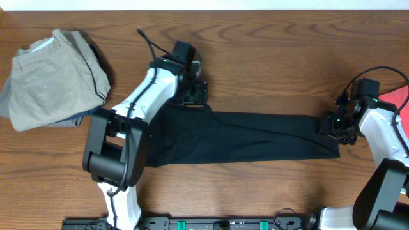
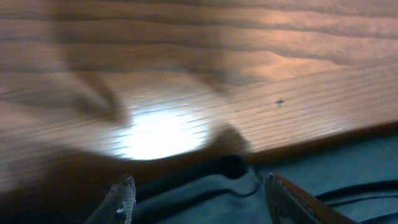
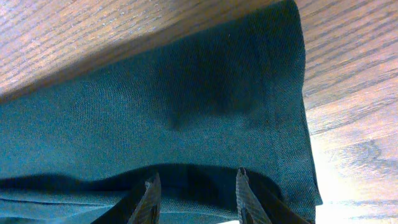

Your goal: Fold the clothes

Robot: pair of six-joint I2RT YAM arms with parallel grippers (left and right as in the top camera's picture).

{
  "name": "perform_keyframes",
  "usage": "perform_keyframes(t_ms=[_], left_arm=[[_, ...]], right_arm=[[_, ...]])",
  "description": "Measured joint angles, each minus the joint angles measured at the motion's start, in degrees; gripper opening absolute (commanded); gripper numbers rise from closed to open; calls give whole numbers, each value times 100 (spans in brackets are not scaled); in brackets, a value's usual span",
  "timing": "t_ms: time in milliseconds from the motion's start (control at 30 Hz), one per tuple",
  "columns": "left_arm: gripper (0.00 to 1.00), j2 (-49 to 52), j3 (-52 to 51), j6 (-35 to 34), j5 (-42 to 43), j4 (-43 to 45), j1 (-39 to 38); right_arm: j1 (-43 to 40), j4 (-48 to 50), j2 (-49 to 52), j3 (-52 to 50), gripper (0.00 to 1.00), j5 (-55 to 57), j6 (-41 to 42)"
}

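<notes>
overhead: your black t-shirt lies as a long, soft, flat band across the wood-grain surface. the left gripper is at its 10 o'clock corner and the right gripper at its 3 o'clock end.
left wrist: the fingers stand wide apart, with the dark hem lying loose between them.
right wrist: you see a fine knit weave and a stitched hem. the fingers are slightly apart, and you cannot tell whether they pinch the cloth.

Black T-shirt, long flat folded strip
</notes>
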Motion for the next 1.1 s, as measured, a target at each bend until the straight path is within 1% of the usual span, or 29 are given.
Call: perform_keyframes(t_ms=[33, 100, 200, 233, 367, 467, 500, 733, 833, 933, 1100], left_arm=[[66, 24, 0, 0, 0, 9, -52], [59, 81, 0, -9, -9, 7, -162], [38, 219, 0, -11, -63, 2, -262], [35, 267, 0, -13, -76, 0, -278], [34, 341, 0, 17, -129, -15, -293], [10, 341, 0, 9, -127, -35, -293], [6, 341, 0, 24, -127, -46, -293], [6, 332, 0, 17, -131, -61, -293], [6, 208, 0, 17, -131, -227, -293], [6, -125, 0, 0, -133, -535, -293], [6, -1073, 2, -247, -131, -1318, -293]], right_arm=[[0, 13, 0, 0, 38, 0, 0], [0, 33, 0, -2, 38, -2, 0], [0, 55, 0, -4, 38, -4, -2], [0, 55, 0, -4, 38, -7, 0], [0, 74, 0, -7, 38, -15, 0], [0, 74, 0, -9, 38, -15, -2], [0, 72, 0, -9, 39, -15, 0], [0, 72, 0, -9, 39, -17, -2], [0, 74, 0, -9, 39, -17, 0], [0, 72, 0, -11, 39, -17, 0], [0, 74, 0, -20, 39, -17, 0]])
